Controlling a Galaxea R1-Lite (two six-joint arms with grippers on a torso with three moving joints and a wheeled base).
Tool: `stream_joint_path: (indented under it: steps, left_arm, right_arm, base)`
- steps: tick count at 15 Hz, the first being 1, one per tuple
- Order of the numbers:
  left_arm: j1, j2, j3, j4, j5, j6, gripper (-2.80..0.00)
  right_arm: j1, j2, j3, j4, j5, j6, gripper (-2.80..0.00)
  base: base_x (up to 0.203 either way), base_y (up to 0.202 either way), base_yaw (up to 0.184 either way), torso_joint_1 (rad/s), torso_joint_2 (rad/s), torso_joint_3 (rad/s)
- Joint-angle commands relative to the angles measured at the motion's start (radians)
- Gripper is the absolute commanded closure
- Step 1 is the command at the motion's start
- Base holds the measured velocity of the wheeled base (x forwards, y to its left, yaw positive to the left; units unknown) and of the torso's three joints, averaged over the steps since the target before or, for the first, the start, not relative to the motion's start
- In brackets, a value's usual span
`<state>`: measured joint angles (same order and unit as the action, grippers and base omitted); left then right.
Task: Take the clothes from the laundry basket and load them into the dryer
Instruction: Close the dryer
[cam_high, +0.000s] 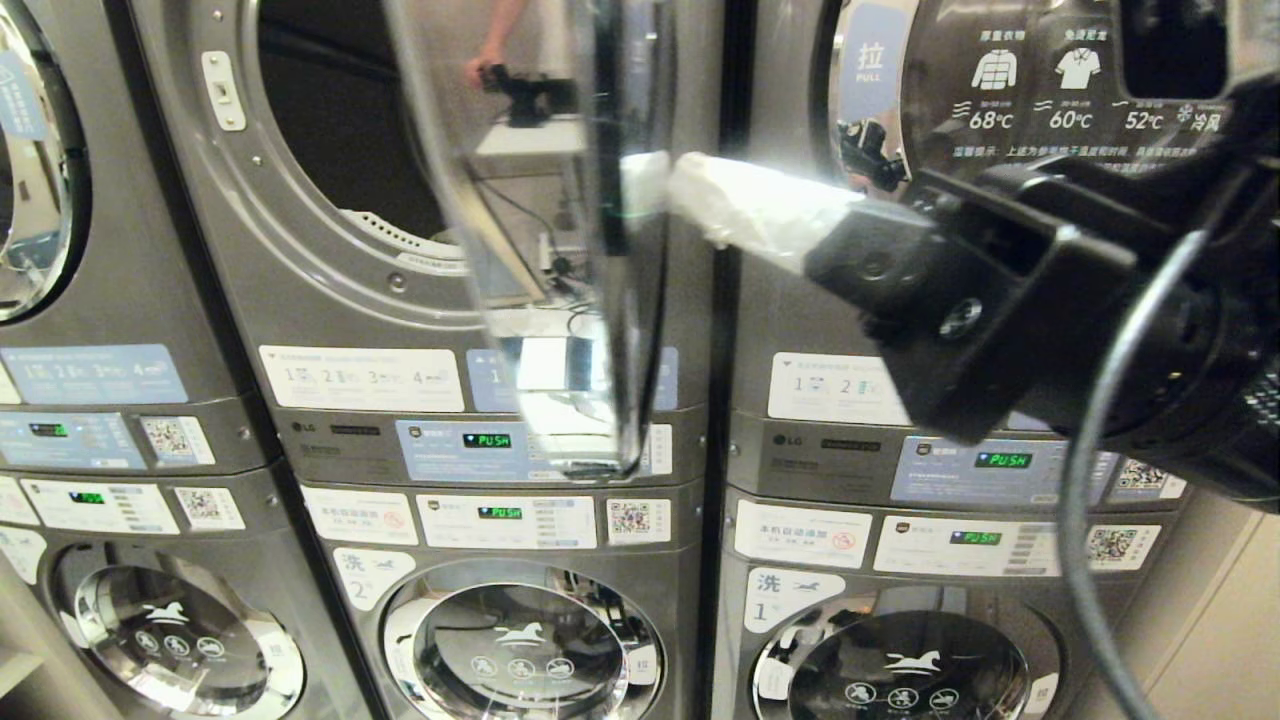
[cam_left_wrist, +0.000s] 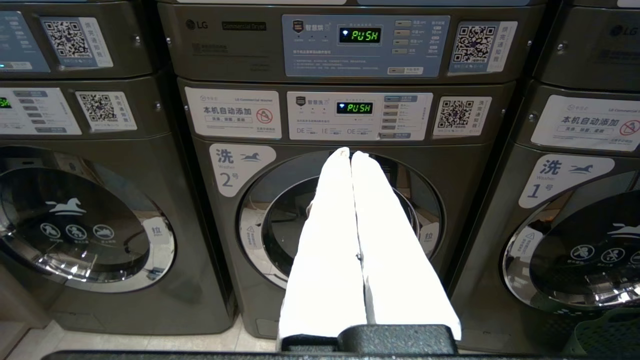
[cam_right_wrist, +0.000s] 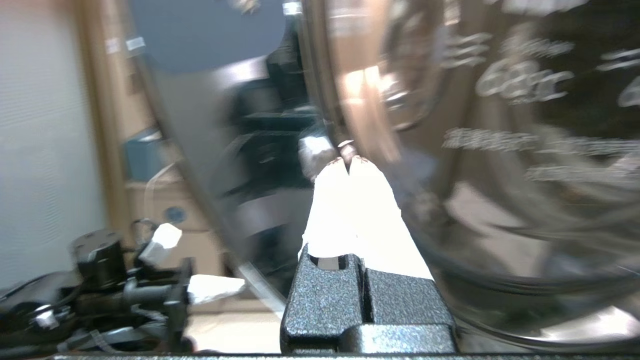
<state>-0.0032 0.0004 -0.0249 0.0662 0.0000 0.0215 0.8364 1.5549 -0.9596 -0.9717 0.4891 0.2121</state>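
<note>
The right hand (cam_high: 650, 185) reaches in from the right at dryer height, its white fingers pressed together with nothing between them, and their tips sit at the edge of the open dryer door (cam_high: 560, 230), which swings out edge-on toward the camera; whether they touch it I cannot tell (the right wrist view is blurred, showing only the clenched tips (cam_right_wrist: 348, 167) close against a curved shiny rim). The dryer (cam_high: 330, 150) stands open to the left of that door, its dark drum visible through the round opening, and a pale perforated edge shows low inside the opening. A person's hand (cam_high: 482, 68) is reflected in the door glass. The left hand (cam_left_wrist: 350, 156) is clenched too and holds nothing, pointing at the washer (cam_left_wrist: 340, 220) marked 2, below the dryer's panel (cam_left_wrist: 360, 45) showing "PUSH". A green basket (cam_left_wrist: 607, 335) peeks in at the corner of the left wrist view, on the floor before the washer marked 1; no clothes can be made out in it from here
</note>
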Motion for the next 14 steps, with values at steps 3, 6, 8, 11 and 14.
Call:
stream_joint_path:
  steps: [3, 6, 8, 11, 14]
  left_arm:
    - [0.0, -0.003, 0.0, 0.0, -0.002, 0.0, 0.0]
    - [0.0, -0.003, 0.0, 0.0, 0.0, -0.003, 0.0]
    - [0.0, -0.003, 0.002, -0.006, 0.002, -0.018, 0.0]
    - [0.0, -0.003, 0.008, -0.022, 0.002, -0.018, 0.0]
    - [0.0, -0.003, 0.008, -0.022, 0.002, -0.018, 0.0]
  right_arm:
    - [0.106, 0.23, -0.156, 0.0, -0.027, -0.024, 0.0]
    - [0.187, 0.581, -0.535, 0.008, -0.176, -0.078, 0.0]
    - [0.216, 0.82, -0.857, 0.016, -0.289, -0.099, 0.0]
    - [0.21, 0.94, -1.02, 0.009, -0.376, -0.113, 0.0]
    - [0.126, 0.799, -0.825, -0.044, -0.407, -0.121, 0.0]
  base:
    - [0.0, 0.0, 0.0, 0.0, 0.0, 0.0]
    - [0.0, 0.0, 0.0, 0.0, 0.0, 0.0]
    - [0.0, 0.0, 0.0, 0.0, 0.0, 0.0]
    - [0.0, 0.0, 0.0, 0.0, 0.0, 0.0]
    - [0.0, 0.0, 0.0, 0.0, 0.0, 0.0]
